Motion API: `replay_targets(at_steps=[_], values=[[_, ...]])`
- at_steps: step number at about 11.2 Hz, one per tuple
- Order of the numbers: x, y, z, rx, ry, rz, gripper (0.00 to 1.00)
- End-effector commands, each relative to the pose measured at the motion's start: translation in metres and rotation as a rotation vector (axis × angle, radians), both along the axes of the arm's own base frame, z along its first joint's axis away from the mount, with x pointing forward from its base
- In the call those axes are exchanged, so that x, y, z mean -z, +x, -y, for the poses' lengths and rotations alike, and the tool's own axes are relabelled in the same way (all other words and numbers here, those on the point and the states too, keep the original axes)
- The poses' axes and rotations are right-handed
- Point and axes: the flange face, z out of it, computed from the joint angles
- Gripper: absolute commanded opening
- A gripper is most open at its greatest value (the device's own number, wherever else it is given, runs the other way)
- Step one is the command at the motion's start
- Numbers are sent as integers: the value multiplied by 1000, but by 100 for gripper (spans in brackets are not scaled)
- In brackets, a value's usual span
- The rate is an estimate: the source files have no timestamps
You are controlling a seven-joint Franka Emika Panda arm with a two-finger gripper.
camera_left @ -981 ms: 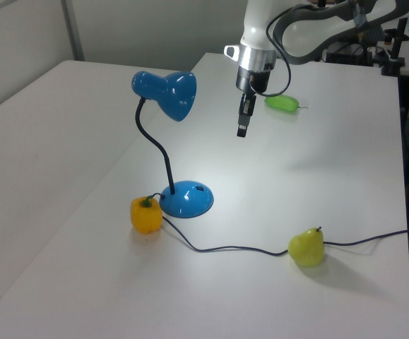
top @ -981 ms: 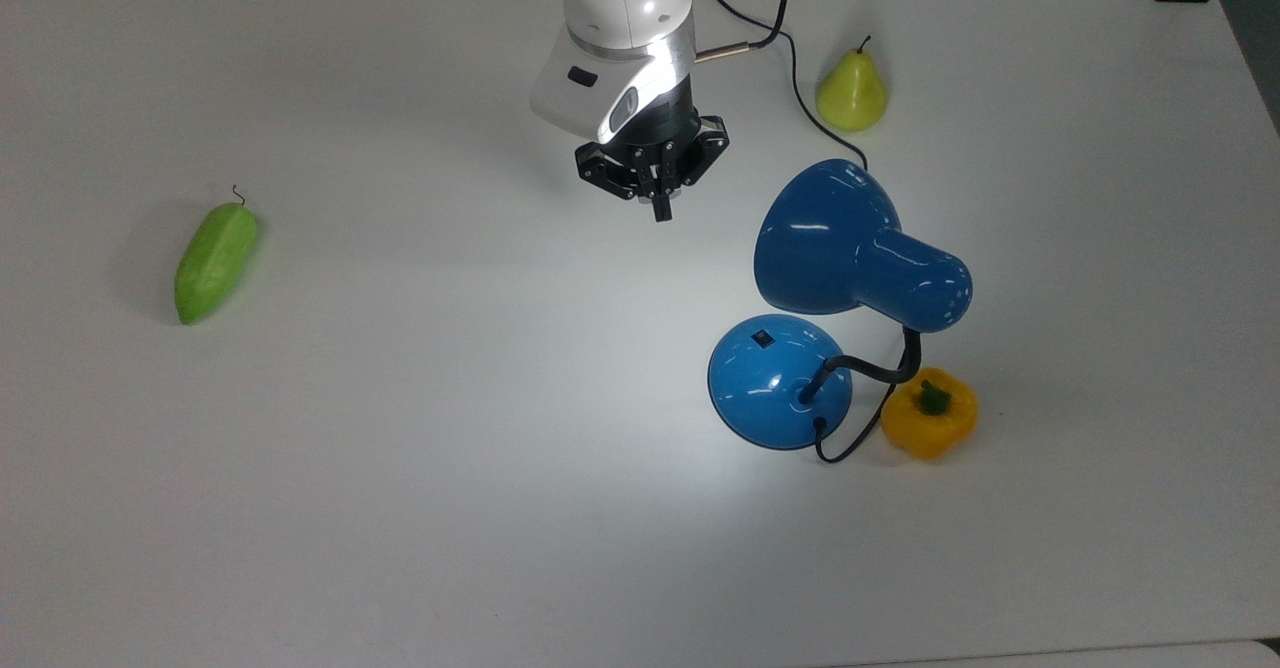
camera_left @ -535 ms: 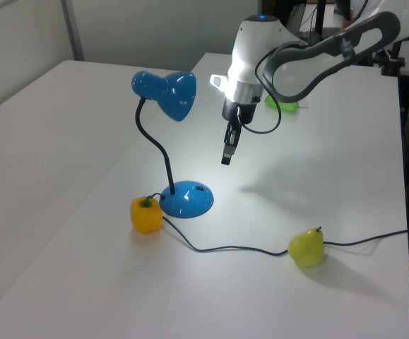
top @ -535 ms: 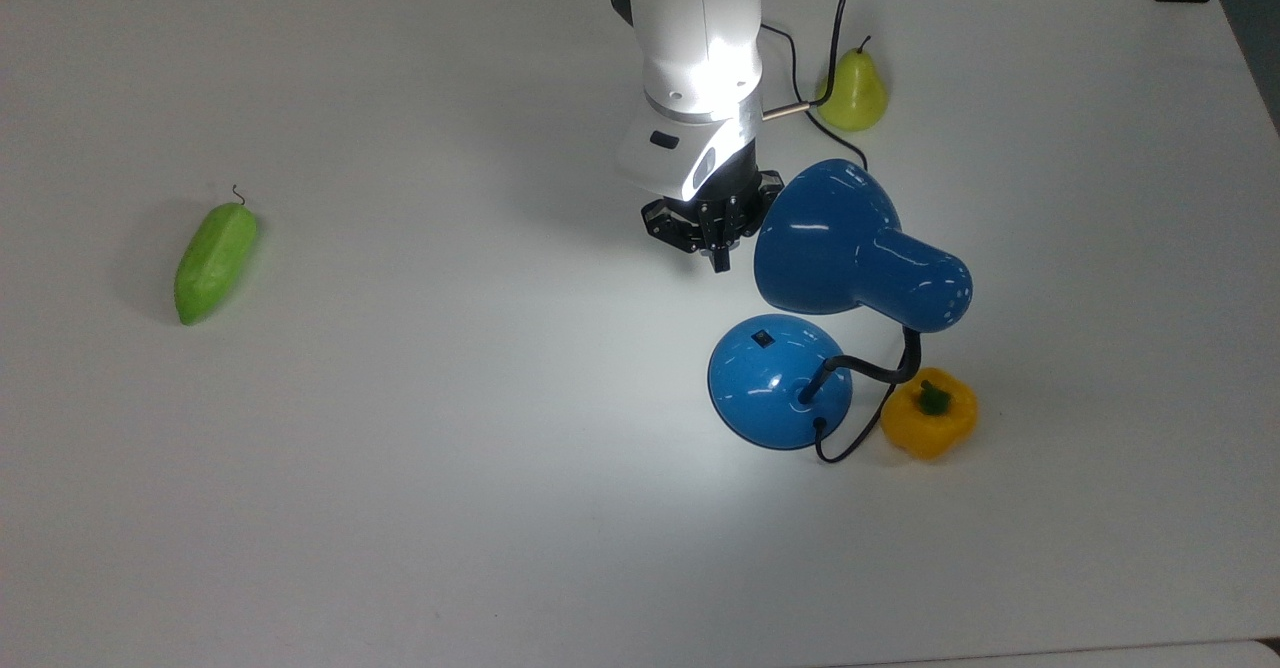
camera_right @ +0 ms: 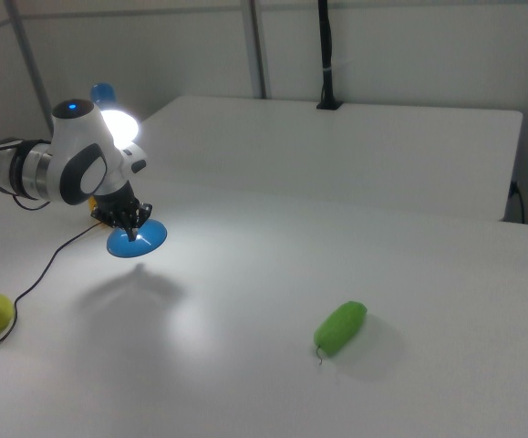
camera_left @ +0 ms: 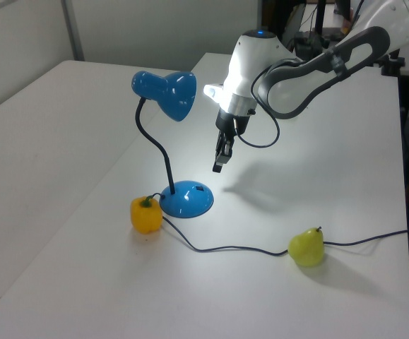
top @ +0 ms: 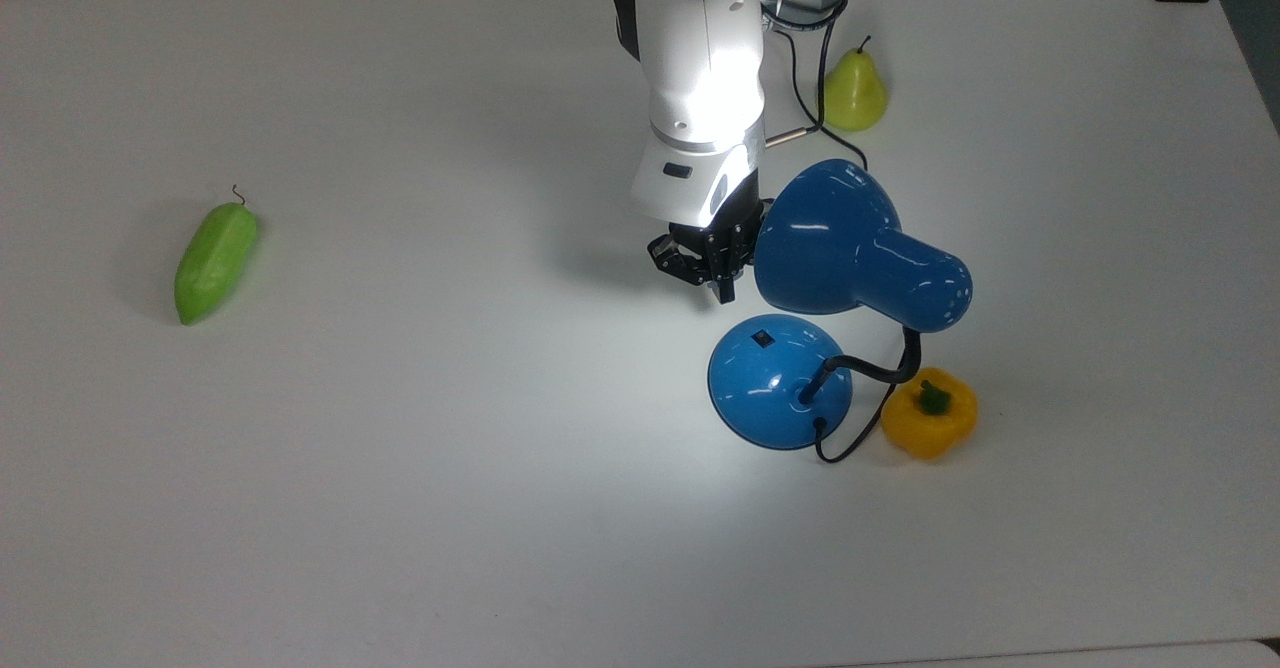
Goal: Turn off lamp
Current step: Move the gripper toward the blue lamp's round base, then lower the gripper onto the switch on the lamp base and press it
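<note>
One small black switch [top: 763, 339] on the domed blue base [top: 775, 388] is what we are after, and the lamp [top: 850, 258] is plainly lit: a bright pool of light spreads over the white table [top: 400, 508] under its shade [camera_left: 167, 93]. The lamp stands toward the top view's right, between a yellow bell pepper [top: 930, 413] touching its cord side and a pear [top: 852, 88] farther back; a green cucumber-like vegetable [top: 215, 260] lies well apart at the top view's left.

We see the gripper [top: 722, 291] hanging above the table with its fingers pressed together into one narrow tip, holding nothing. In the left view it hovers [camera_left: 219, 161] above and just beyond the base, clear of the shade's rim.

To do this well, we judge the closed tip should come down squarely on the switch, staying off the slippery dome. We should keep the wrist clear of the shade and press gently, since the light base could slide or tip. The glow going out would confirm success.
</note>
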Motion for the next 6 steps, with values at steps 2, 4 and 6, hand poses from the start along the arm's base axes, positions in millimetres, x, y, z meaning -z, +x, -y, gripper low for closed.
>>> replay_targets(at_steps=[2, 4, 6], values=[[15, 5, -10, -78, -16, 63, 0], [19, 8, -17, -77, 2, 117, 0], [21, 9, -21, -81, 5, 131, 0]])
